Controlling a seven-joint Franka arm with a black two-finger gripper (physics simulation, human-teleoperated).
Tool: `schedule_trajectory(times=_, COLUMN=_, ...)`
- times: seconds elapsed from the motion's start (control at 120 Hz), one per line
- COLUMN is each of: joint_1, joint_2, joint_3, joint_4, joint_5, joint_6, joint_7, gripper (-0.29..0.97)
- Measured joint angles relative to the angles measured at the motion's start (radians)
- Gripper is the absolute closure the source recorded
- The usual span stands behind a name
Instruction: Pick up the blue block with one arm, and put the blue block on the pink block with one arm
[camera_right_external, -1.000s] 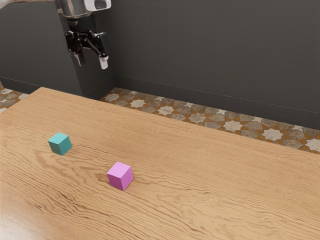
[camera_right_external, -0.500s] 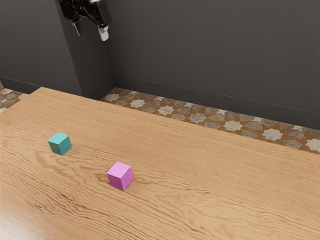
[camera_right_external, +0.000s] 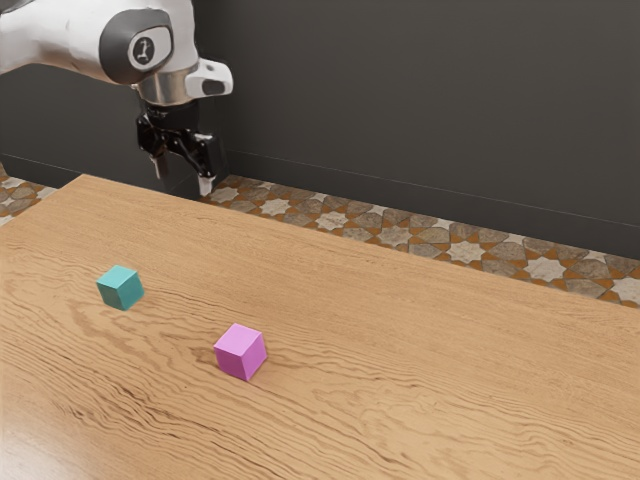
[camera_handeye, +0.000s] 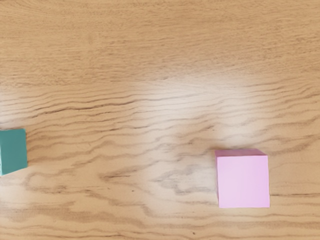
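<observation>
Teal-blue cube (camera_right_external: 120, 287) sits on the pale wooden table (camera_right_external: 420, 340), apart from the pink cube (camera_right_external: 240, 351) and to the exterior view's left of it. The black two-finger gripper (camera_right_external: 183, 176) hangs high near the table's far edge, fingers apart and empty. I'd centre it over the teal-blue cube, square to two flat faces, then descend.

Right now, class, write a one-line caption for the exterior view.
Open gripper hangs above the wooden table; blue block and pink block sit apart, not yet stacked.
</observation>
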Motion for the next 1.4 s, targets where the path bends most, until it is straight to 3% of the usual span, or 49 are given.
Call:
schedule_trajectory(times=0.108, joint_1=-0.055, joint_2=0.001, joint_3=0.138, joint_4=-0.098, joint_5=-0.005, joint_6=0.112, joint_7=0.033, gripper=0.00)
schedule_trajectory(times=0.242, joint_1=-0.028, joint_2=0.064, joint_3=0.244, joint_4=-0.118, joint_5=-0.089, joint_6=0.213, joint_7=0.122, gripper=0.00)
schedule_trajectory(times=0.492, joint_1=0.007, joint_2=0.142, joint_3=0.262, joint_4=-0.122, joint_5=-0.155, joint_6=0.308, joint_7=0.269, gripper=0.00)
schedule_trajectory(times=0.908, joint_1=0.047, joint_2=0.141, joint_3=0.357, joint_4=-0.302, joint_5=-0.163, joint_6=0.448, joint_7=0.477, gripper=0.00)
schedule_trajectory(times=1.4, joint_1=0.086, joint_2=0.270, joint_3=0.391, joint_4=-0.286, joint_5=-0.174, joint_6=0.537, joint_7=0.644, gripper=0.00)
